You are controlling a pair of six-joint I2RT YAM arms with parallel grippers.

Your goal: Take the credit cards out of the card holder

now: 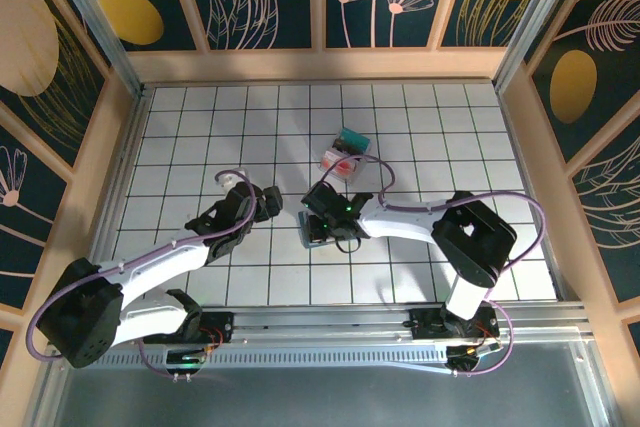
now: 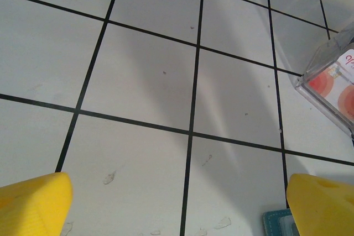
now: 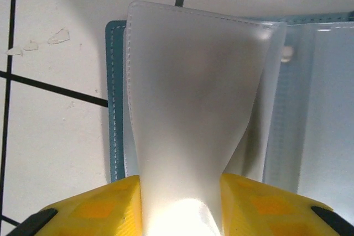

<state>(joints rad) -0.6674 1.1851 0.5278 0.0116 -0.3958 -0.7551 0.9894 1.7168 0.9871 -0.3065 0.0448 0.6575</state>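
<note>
The card holder (image 1: 314, 235) lies open on the white tiles, slate-blue with a stitched edge (image 3: 116, 109). My right gripper (image 3: 181, 192) is down on it, its yellow fingers shut on one frosted clear sleeve (image 3: 188, 75) that stands up twisted from the holder. No card shows inside that sleeve. Two things lie farther back: a teal one (image 1: 352, 137) and a clear plastic box holding a whitish-pink card with red blotches (image 1: 338, 160), the latter also at the right edge of the left wrist view (image 2: 337, 84). My left gripper (image 2: 180, 203) hovers wide open over bare tile left of the holder, whose corner (image 2: 275, 222) peeks in.
Wooden walls (image 1: 320, 64) ring the tiled floor. Both arms reach in from the rail (image 1: 330, 322) at the near edge. Bare tiles stretch to the far left (image 1: 190, 127) and to the right (image 1: 480, 147).
</note>
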